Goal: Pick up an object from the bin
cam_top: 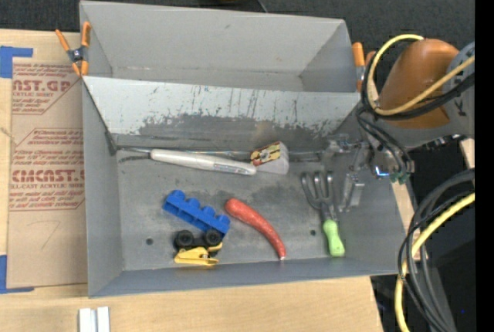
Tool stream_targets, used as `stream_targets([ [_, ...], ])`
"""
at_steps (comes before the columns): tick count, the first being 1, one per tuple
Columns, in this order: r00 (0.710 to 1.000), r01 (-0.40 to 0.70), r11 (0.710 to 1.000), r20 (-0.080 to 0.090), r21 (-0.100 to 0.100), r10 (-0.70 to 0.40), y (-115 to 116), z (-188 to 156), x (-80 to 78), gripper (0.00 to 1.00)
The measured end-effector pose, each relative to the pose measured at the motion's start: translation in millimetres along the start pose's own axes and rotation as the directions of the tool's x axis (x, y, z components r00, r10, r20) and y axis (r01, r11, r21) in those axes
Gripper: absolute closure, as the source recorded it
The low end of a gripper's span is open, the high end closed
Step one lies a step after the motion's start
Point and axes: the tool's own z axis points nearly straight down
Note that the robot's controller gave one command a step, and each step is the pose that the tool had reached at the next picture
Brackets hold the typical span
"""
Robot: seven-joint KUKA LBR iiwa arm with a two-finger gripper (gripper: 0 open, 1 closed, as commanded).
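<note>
Item nearest the hand: a small green piece [334,238], short, rounded and stubby, bright green along its body. It lies on the floor of the grey metal bin [216,45], in the right front corner and close to the front wall, with its long axis running roughly front to back. Its far end points toward the hand, and a thin pale neck appears to extend from that end. No marking is legible on it.

Hand [332,190]: positioned low over the right side of the bin floor, just behind the green piece. Whether it is open or closed cannot be determined from this view. No object can be confirmed in its grasp. Contact with the green piece cannot be confirmed.

Other contents, all apart from the hand:
- A red-orange chilli-shaped piece [256,225], left of the green piece.
- A blue toy brick [196,213].
- A small yellow and black toy [197,249], just in front of the brick.
- A long white stick-shaped item [202,160], near the back.
- A small pale packet [270,156], touching the stick's right end. It bears red and yellow print, which is unreadable.
</note>
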Motion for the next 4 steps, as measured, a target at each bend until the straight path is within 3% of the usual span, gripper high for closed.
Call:
stream_targets([
  [1, 1.0, 0.001, 1.0, 0.008, 0.001, -0.001, 1, -5, -2.2, 0.0],
  [2, 0.951, -0.31, 0.951, 0.005, -0.001, 0.31, -4, 59, 25.9, 0.0],
  [3, 0.979, -0.204, 0.979, 0.011, 0.0, 0.204, -5, 8, 54.1, 0.0],
  [4, 0.831, -0.557, 0.831, 0.001, -0.001, 0.557, -2, 30, 59.1, 0.0],
])
